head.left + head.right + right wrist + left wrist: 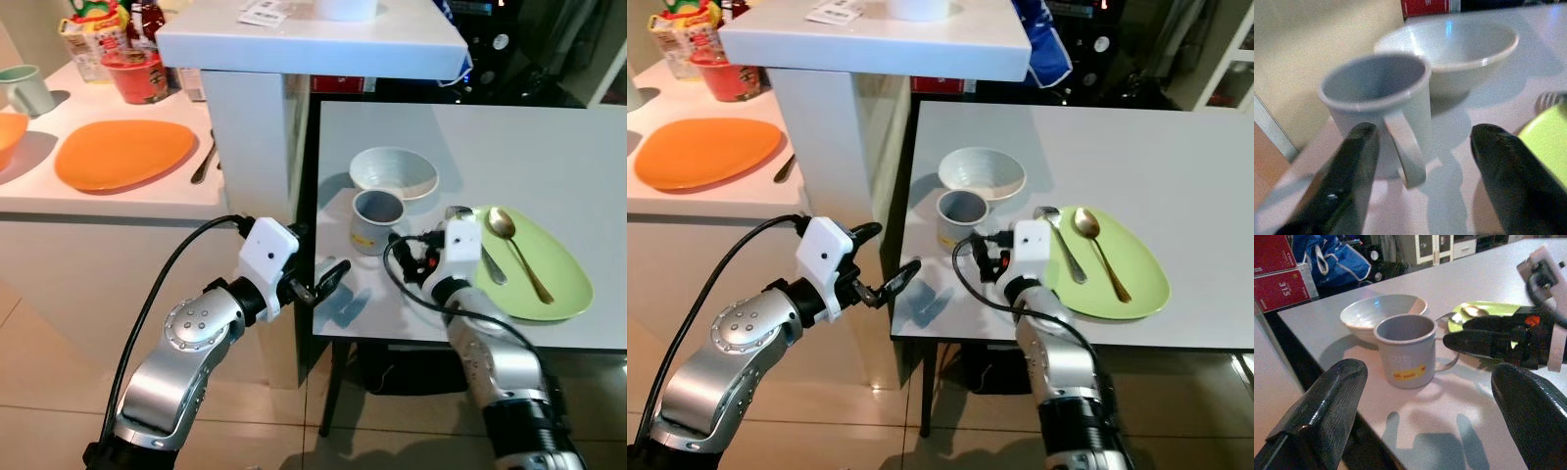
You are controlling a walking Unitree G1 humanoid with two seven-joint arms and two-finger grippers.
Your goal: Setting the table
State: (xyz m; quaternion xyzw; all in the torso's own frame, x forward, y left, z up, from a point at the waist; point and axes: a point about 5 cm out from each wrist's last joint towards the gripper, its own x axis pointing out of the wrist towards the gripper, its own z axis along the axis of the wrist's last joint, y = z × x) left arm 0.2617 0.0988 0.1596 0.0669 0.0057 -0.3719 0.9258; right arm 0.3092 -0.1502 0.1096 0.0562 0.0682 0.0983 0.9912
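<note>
A grey mug (376, 219) stands near the front left corner of the white table (549, 147), with a white bowl (394, 172) just behind it. To its right a green plate (542, 279) carries a gold spoon (516, 250) and a silver fork (487, 257). My right gripper (1425, 134) lies low on the table beside the mug, open, with one finger on each side of the mug's handle (1406, 149). My left gripper (318, 257) hovers open at the table's left front edge and points at the mug (1406, 350).
A white counter (118, 201) to the left holds an orange plate (122, 154), a utensil (204, 162), a red cup (137, 76) and a pale green mug (24, 88). A white pillar with a shelf top (250, 127) stands between the counter and the table.
</note>
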